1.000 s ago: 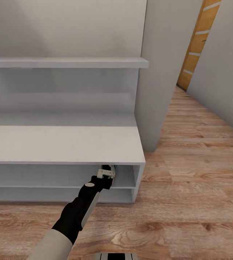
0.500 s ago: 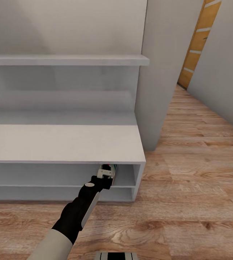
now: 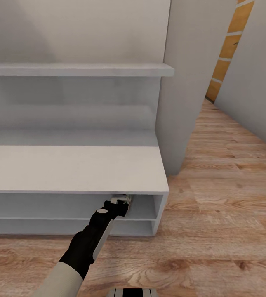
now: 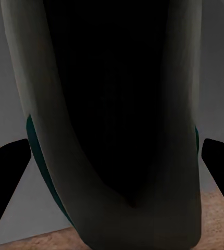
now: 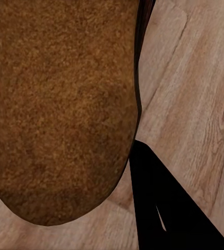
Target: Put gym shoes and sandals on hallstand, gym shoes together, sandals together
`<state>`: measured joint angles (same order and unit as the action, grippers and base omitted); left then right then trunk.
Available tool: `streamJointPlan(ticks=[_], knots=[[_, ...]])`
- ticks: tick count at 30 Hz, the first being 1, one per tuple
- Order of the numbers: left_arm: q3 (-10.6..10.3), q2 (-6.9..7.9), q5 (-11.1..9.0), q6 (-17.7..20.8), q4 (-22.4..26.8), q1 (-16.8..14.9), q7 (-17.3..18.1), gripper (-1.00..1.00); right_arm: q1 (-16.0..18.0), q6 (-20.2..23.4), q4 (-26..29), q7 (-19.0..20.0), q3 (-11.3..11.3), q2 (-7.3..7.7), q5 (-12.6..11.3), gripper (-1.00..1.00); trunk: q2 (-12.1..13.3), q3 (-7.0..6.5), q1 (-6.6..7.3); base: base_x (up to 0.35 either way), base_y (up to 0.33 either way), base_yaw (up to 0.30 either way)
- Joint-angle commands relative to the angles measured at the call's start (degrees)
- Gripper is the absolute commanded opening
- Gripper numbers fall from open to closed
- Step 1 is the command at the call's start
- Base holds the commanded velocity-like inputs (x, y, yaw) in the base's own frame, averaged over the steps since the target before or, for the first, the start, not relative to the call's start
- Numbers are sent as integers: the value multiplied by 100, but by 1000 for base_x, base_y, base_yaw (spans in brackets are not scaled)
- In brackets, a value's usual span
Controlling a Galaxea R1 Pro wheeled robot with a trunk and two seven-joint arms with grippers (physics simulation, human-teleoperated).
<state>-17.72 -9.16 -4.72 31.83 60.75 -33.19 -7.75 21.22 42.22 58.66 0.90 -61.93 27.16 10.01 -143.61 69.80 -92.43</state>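
The light grey hallstand (image 3: 75,169) stands in front of me, its low two-tier bench base near the corridor floor (image 3: 223,214). My left gripper (image 3: 122,202) reaches into the upper tier at the bench's right end, its tips hidden under the bench top. In the left wrist view a gym shoe (image 4: 117,104) with a white rim and green side stripes sits between the black fingers (image 4: 5,177), and the gripper is shut on it. Close up in the right wrist view is a brown sandal (image 5: 60,104), with my right gripper (image 5: 65,177) shut on it, one black finger (image 5: 164,203) beside it over the wood floor.
A long upper shelf (image 3: 75,69) runs above the bench. A grey wall block (image 3: 182,90) stands right of the hallstand, an orange door (image 3: 227,53) beyond it, and a grey wall (image 3: 260,82) at far right. My base's edge (image 3: 133,292) shows at the bottom.
The head view has shifted a little, so the bench top now hides the green-striped shoe that showed at the left gripper. The left arm has held its place.
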Motion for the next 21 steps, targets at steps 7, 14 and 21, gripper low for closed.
streamJointPlan(ticks=[7, 14, 21], knots=[[-12, 2, -47, 25, 7, -3, -52, -100, 5, 32, 5, -11, -4, 0, 10, -100, -2, 5, 1, 9, 1, 0], [-12, 2, -47, 25, 7, -3, -46, -100, 5, 32, 5, -11, -4, 0, 10, -100, -2, 5, 1, 140, 0, 0], [105, 2, -47, 25, -32, -3, -32, 100, 5, 32, 5, -11, -4, 0, 10, -100, -2, 5, 1, 13, 0, 0]])
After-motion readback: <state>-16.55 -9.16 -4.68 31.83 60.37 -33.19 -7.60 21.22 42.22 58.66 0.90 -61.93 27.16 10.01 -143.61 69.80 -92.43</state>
